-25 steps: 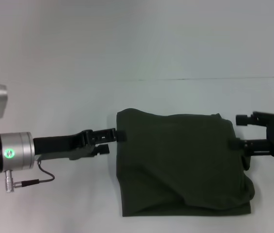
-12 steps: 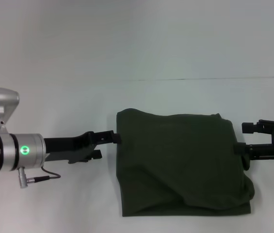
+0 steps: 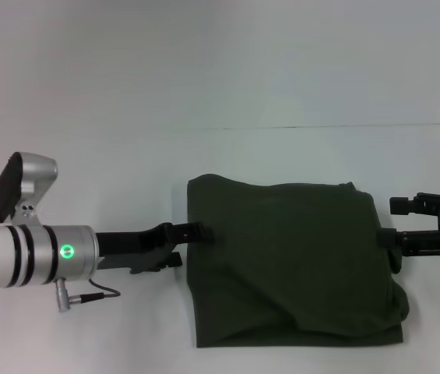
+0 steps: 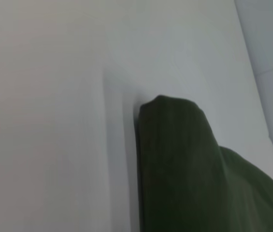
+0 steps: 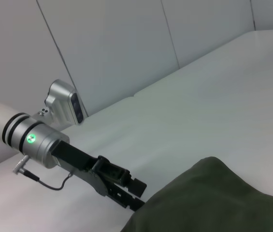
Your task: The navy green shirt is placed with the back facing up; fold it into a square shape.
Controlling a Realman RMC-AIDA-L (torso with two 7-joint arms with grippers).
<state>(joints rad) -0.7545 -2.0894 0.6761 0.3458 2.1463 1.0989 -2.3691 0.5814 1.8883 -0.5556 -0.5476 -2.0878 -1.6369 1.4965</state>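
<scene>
One large, plain, dark olive-green shirt of soft matte fabric lies folded into a rough rectangle on the white table, a little right of centre and toward the near edge. Its slightly longer axis runs left to right; no collar or sleeve can be picked out, so which way the garment points cannot be told. The far edge is fairly straight, while the near right corner bulges into a rounded fold with a loose lower layer showing beneath. Two grippers are in view. The left gripper, black at the end of a silver arm with a green light, reaches in from the left, and its tip overlaps the shirt's left edge; whether its jaws are apart or clamped on the cloth cannot be told. The right gripper sits at the shirt's right edge, its arm cut off by the frame, and its jaw state cannot be made out either. The left wrist view shows only a rounded shirt corner against the table.
</scene>
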